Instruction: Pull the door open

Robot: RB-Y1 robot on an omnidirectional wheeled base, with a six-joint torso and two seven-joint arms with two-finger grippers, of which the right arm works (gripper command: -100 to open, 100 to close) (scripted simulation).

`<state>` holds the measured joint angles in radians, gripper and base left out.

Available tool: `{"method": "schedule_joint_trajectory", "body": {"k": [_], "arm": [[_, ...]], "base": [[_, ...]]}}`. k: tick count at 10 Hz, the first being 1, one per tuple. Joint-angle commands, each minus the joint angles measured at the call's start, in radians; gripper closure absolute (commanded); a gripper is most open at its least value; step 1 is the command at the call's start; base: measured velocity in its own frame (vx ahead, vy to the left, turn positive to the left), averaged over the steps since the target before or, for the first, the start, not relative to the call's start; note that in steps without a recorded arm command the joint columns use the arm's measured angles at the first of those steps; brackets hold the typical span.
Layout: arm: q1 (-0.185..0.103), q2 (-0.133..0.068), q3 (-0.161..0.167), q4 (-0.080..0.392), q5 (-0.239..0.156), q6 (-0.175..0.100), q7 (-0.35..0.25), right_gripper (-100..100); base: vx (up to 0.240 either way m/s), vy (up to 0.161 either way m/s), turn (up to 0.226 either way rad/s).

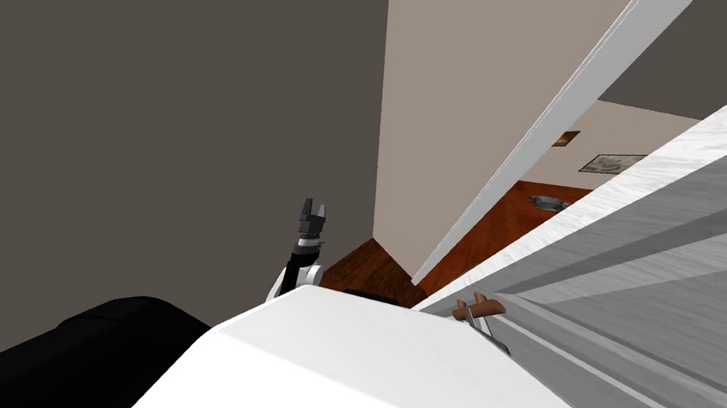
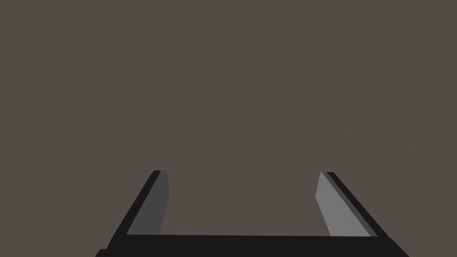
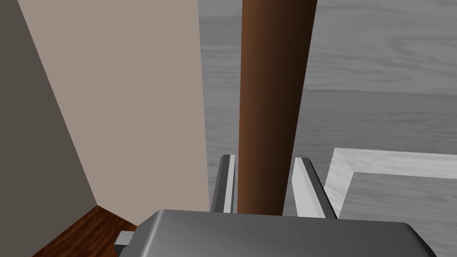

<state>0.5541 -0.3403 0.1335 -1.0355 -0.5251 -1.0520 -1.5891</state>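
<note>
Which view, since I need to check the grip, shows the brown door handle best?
The right wrist view: the brown handle looms large, with the right gripper open around its sides. The head view shows it small, against the grey door. The left wrist view faces a plain dark wall.

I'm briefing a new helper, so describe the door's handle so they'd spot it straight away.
Start at the large grey wood-grain door on the robot's right. Near its edge a round brown bar handle sticks out, between the open jaws of the right gripper. Nothing else on that grey door is brown.
</note>
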Motion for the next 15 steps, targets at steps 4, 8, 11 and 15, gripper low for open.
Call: {"method": "schedule_joint_trajectory", "body": {"k": [4, 8, 11, 15], "arm": [[0.016, -0.033, 0.048, 0.005, 0.046, -0.041, -0.039, 100], [0.018, -0.052, 0.078, 0.015, 0.072, -0.062, -0.061, 100], [0.013, -0.071, 0.095, 0.031, 0.087, -0.083, -0.080, 100], [0.007, -0.094, 0.116, 0.051, 0.106, -0.108, -0.104, 100]], "base": [[-0.252, -0.006, 0.076], [-0.203, -0.002, 0.066], [-0.237, -0.009, 0.122], [-0.245, -0.010, 0.102]]}}
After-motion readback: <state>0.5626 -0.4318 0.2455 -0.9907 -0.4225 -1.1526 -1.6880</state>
